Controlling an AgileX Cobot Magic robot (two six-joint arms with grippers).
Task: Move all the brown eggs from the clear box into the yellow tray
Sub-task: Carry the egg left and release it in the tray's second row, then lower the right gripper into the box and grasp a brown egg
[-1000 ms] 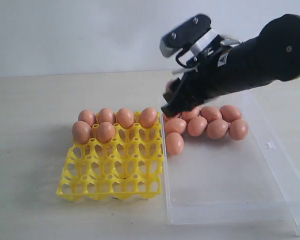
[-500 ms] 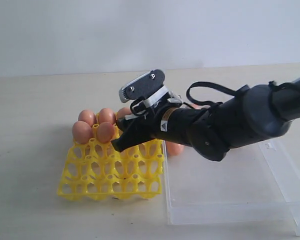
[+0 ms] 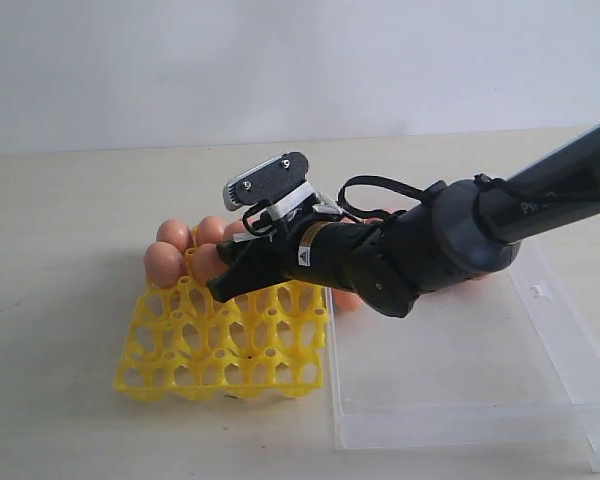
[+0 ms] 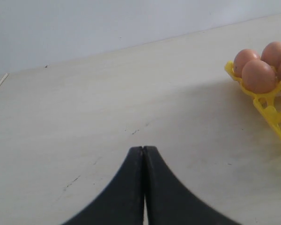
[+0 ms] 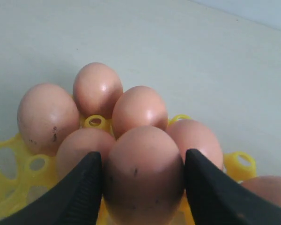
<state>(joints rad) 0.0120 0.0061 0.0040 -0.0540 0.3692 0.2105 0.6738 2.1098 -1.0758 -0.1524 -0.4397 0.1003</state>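
The yellow tray (image 3: 220,352) lies left of the clear box (image 3: 460,375). Several brown eggs (image 3: 164,264) fill its far cups. My right gripper (image 3: 226,282) reaches across over the tray's second row, shut on a faintly speckled brown egg (image 5: 143,185) that fills the gap between its fingers (image 5: 86,187). Just beyond it sit tray eggs (image 5: 47,117). The arm hides most eggs in the box; one shows at the box's left wall (image 3: 348,298). My left gripper (image 4: 143,148) is shut and empty over bare table, with the tray corner (image 4: 271,110) and its eggs (image 4: 258,76) off to one side.
The black right arm (image 3: 430,245) slants over the box's far left part. The box's near half (image 3: 450,400) holds no eggs. Pale tabletop (image 3: 60,200) surrounds tray and box, with a white wall behind.
My right gripper has swung left from the clear box to the tray with an egg in it and dropped lower toward the second row. The left gripper view has no earlier frame.
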